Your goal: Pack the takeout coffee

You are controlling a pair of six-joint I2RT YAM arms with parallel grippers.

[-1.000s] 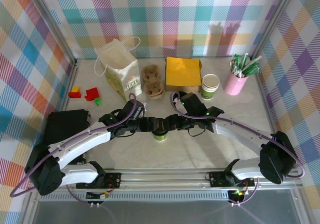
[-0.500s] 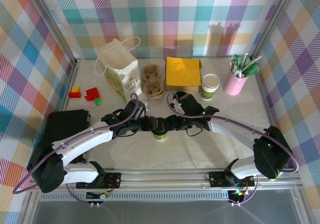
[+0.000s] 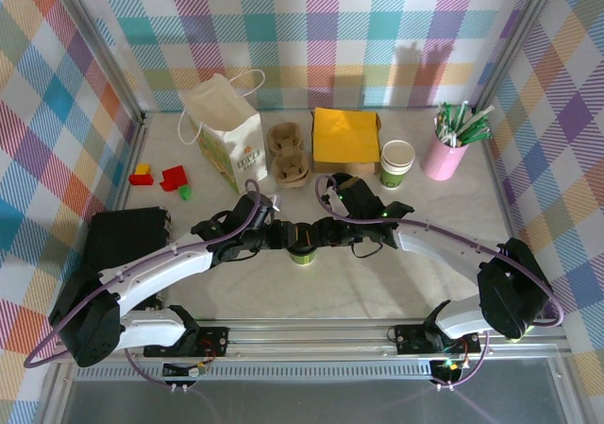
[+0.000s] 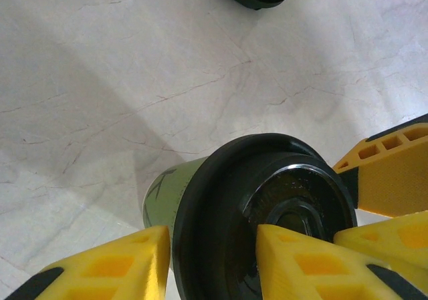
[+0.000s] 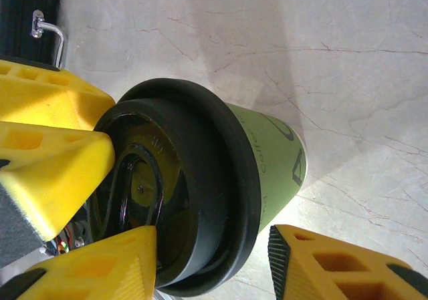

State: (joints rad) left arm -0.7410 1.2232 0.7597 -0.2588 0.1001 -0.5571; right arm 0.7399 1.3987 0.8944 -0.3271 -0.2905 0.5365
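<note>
The takeout coffee point(image 3: 302, 245), a small cup with a green band and a black lid point(image 4: 267, 200), stands upright mid-table between both arms. My left gripper point(image 3: 283, 237) reaches it from the left. In the left wrist view this gripper point(image 4: 214, 266) has one yellow finger point(image 4: 107, 266) against the outside of the lid rim and the other resting on the lid top, so it is part open over the rim. My right gripper point(image 3: 324, 235) comes from the right. In its own view point(image 5: 207, 266) one finger point(image 5: 87, 266) lies on the lid top, and the outer pad point(image 5: 274, 260) stands slightly off the rim, open.
Along the back stand a white paper bag point(image 3: 226, 133), a cardboard cup carrier point(image 3: 288, 153), yellow napkins point(image 3: 345, 136), a second lidless cup point(image 3: 397, 162) and a pink cup of straws point(image 3: 445, 155). Coloured blocks point(image 3: 165, 177) and a black box point(image 3: 123, 240) lie left.
The left jaws have narrowed over the lid rim. The right jaws have narrowed a little and that arm has shifted slightly left. The cup has stayed in place.
</note>
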